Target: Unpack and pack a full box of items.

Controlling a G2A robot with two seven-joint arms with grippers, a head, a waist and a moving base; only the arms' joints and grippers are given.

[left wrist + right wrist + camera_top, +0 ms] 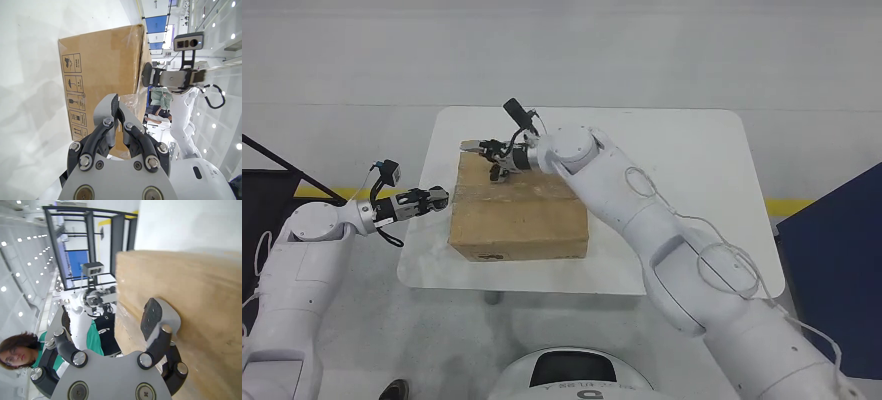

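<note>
On table [692, 180]: one box [517, 215]; left gripper [442, 197] beside, right gripper [480, 158] at corner.

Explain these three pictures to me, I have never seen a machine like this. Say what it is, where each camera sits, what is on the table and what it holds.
This is a white robot with two arms, each ending in a two-fingered gripper. The top view looks down from a camera above the arms; the other two come from cameras on each wrist. On the white table sits one closed cardboard box with clear tape on it. The left gripper is beside the box's side, fingers shut; whether they pinch anything is unclear. The right gripper is open at the box's top, one finger over the cardboard, gripping nothing.
</note>
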